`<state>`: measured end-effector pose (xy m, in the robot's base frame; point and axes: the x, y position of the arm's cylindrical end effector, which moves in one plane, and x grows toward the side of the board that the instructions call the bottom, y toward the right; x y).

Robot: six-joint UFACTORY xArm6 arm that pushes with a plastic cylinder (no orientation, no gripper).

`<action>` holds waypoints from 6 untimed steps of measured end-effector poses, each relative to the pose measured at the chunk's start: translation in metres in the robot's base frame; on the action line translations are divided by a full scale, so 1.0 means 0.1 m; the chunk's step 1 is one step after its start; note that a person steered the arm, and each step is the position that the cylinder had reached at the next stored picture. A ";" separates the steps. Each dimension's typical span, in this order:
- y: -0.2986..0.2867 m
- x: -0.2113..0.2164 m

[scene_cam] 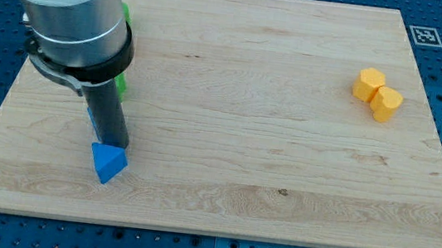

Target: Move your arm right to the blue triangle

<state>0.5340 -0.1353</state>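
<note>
A blue triangle (pixel 108 162) lies on the wooden board (pixel 231 108) near the view's bottom left. My tip (pixel 114 144) comes down just above it in the view and touches or nearly touches its upper edge. Another blue block shows as a sliver (pixel 90 114) at the rod's left side, mostly hidden. A green block (pixel 121 86) is partly hidden behind the arm near the view's left.
Two yellow blocks (pixel 377 94) sit touching each other near the view's upper right. The arm's large grey body (pixel 71 7) covers the board's top left corner. A marker tag (pixel 426 35) sits off the board's top right corner.
</note>
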 end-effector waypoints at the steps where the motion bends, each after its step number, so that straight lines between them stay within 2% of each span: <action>1: 0.01 0.13; 4: 0.12 0.15; 6: 0.49 0.21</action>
